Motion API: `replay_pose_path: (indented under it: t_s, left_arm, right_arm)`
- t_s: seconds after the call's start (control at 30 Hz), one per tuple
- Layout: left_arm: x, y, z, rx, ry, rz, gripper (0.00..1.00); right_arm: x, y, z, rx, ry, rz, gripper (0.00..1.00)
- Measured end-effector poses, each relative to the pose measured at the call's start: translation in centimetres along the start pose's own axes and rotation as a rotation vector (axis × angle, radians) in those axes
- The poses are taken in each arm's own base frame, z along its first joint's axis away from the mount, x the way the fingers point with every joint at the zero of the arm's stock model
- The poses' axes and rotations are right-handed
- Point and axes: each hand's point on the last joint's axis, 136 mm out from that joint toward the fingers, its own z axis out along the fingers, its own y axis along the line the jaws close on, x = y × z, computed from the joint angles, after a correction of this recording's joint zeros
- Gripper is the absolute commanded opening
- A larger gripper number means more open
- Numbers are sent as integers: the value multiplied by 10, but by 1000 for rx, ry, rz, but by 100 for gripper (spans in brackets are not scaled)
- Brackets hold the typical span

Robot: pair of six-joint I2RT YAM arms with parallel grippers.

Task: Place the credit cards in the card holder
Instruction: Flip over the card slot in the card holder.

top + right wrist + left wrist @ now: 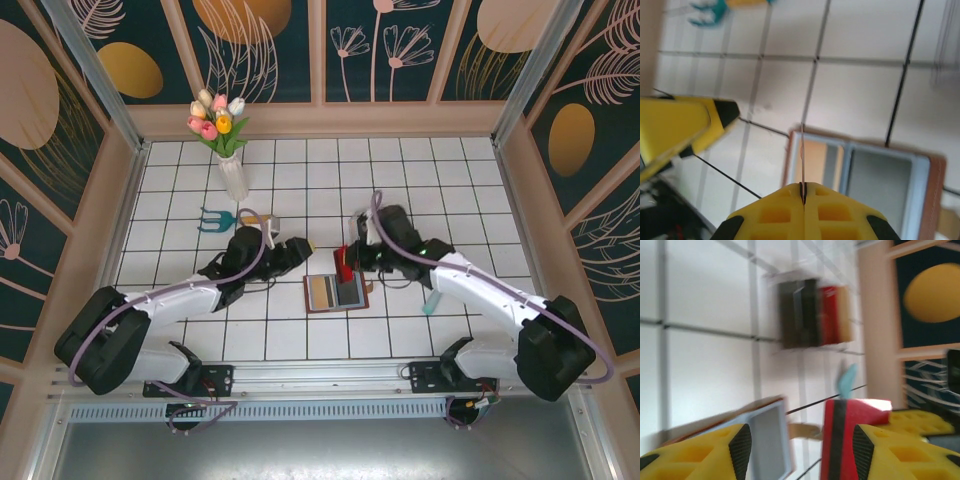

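1. The right gripper (803,187) is pinched tight on a thin red plastic card with a black stripe (840,440). From its own wrist the card shows edge-on, a hairline rising from between the yellow, waffle-moulded fingers.
2. The brown leather card holder (935,200) lies open and flat on the white tiled table (400,170), between the two arms. Its inside shows pale blue-grey frames around one tan and one grey pocket.
3. In the top view the red card stands upright at the holder's far edge; whether it touches the leather cannot be told.
4. The left gripper (801,445) has its jaws wide apart and grips nothing. Its yellow fingers carry black, finely grained pads (740,447).
5. Beyond it, blurred, a clear plastic rack (812,312) holds upright cards in black, red and tan.
6. A teal fork-shaped piece (215,217) and a slim white vase of tulips (234,175) stand farther back on the left. A pale teal object (432,300) lies beside the right arm.
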Motion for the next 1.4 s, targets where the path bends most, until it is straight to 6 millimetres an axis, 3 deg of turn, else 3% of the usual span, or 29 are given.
replay_pose_path:
  t_s: [0.1,0.2,0.33,0.67,1.0,1.23,1.4]
  left_arm:
    - [17,26,0,-110,38,14,60]
    - [30,37,1,-169,65,41,60]
    - [46,49,8,-230,118,67,60]
    - [56,66,14,-304,147,83,59]
    - [56,67,17,-311,153,85,54]
    - [63,75,22,-328,187,82,41]
    - [65,75,25,-329,194,88,30]
  right_arm:
    - [20,-20,7,111,17,0,0]
    - [27,-41,9,192,9,22,0]
    - [30,-55,10,250,-2,31,0]
    - [33,-70,13,313,-3,31,0]
    - [37,-75,19,324,9,39,0]
    - [37,-73,27,281,-18,108,0]
    - [34,-71,22,239,-38,163,1]
